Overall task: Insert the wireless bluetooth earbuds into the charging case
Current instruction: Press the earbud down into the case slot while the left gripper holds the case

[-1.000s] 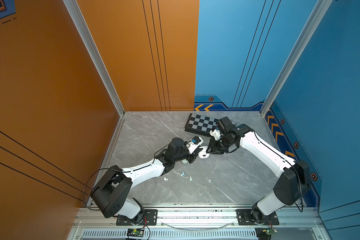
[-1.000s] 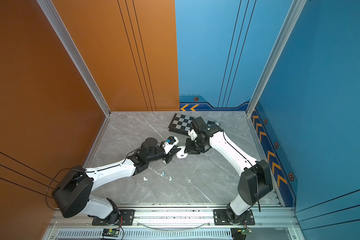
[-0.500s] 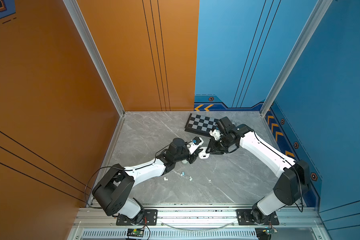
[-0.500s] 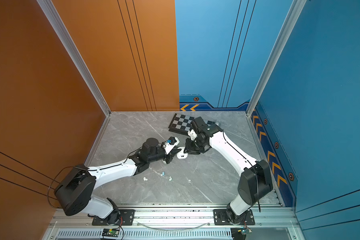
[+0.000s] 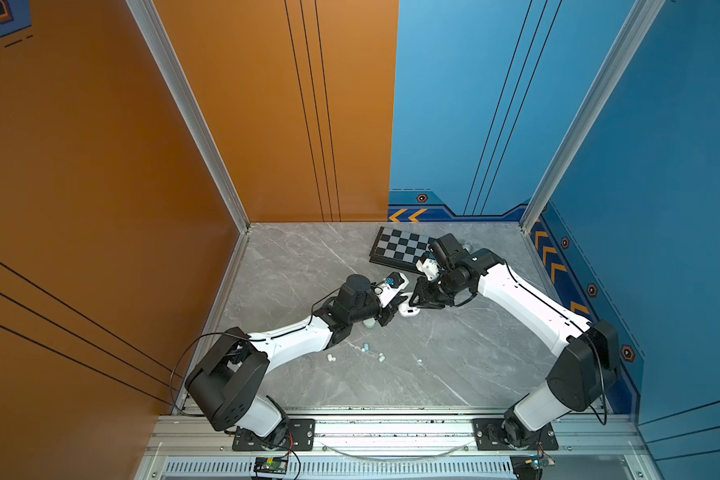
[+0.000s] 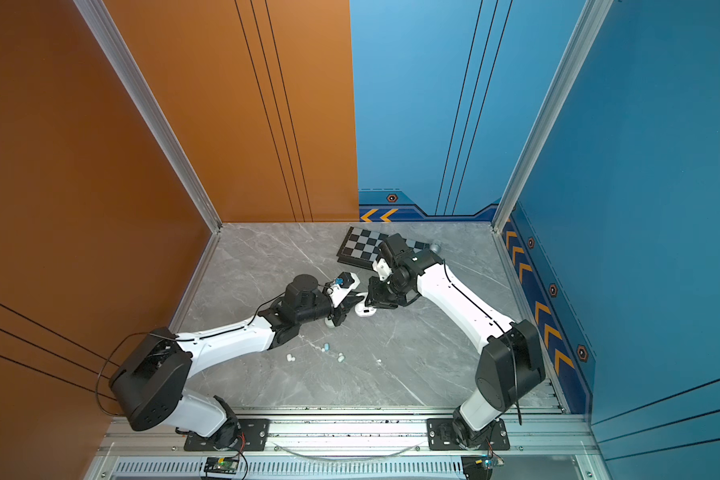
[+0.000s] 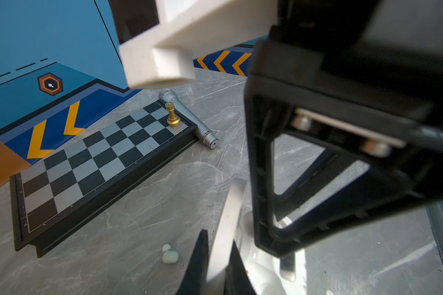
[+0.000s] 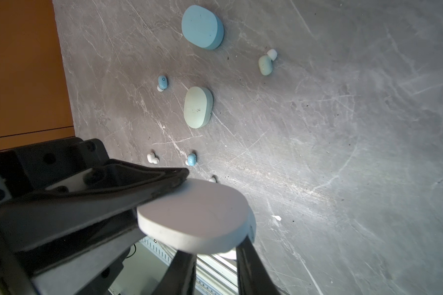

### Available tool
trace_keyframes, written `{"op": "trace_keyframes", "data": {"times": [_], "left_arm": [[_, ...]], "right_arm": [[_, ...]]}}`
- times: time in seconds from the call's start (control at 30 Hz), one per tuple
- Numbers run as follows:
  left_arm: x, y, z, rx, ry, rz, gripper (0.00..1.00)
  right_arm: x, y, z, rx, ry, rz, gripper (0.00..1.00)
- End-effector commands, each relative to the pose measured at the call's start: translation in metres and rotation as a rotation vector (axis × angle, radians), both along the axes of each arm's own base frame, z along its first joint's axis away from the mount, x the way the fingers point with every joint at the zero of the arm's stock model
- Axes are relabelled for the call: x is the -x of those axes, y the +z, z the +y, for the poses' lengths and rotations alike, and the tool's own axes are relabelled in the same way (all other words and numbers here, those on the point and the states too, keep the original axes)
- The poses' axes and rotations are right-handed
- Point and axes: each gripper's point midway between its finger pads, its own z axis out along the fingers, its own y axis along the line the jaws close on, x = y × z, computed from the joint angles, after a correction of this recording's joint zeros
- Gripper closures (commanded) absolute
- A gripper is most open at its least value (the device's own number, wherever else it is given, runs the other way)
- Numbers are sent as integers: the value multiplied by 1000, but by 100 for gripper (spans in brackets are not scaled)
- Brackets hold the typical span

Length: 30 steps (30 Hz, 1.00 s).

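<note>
Mid-frame in both top views, the right claw [image 8: 214, 251] is clamped on the white case [image 5: 409, 311], while the left claw [image 7: 218, 258] pinches its lid [image 8: 195, 212]. Earbuds [image 5: 366, 346] lie loose on the bench [image 5: 454, 374], lower centre, below both claws.

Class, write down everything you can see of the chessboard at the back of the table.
The chessboard is a long, narrow slab with a thick black frame and matt silver-grey and black squares, looking like plastic or metal. It lies flat on the grey marble tabletop near the blue wall, skewed to it. A gold chess piece stands upright on a corner square; a silver microphone lies along that end, seemingly touching.
</note>
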Motion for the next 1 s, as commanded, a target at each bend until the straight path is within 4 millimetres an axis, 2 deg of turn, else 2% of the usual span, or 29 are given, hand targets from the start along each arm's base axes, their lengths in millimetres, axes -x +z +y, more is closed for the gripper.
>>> {"op": "trace_keyframes", "data": {"times": [0.0, 0.27, 0.6, 0.97], "left_arm": [[2, 13, -9, 30, -28, -15, 100], [3, 16, -8, 35, -29, -22, 100], [4, 18, -8, 39, -31, -22, 100], [1, 20, -8, 45, -20, -22, 100]], "right_arm": [[-4, 15, 3, -11, 0, -53, 71], [-4, 10, -5, 43, 0, -79, 76], [-8, 14, -7, 64, 15, -115, 80], [1, 12, -4, 66, 67, -122, 86]]}}
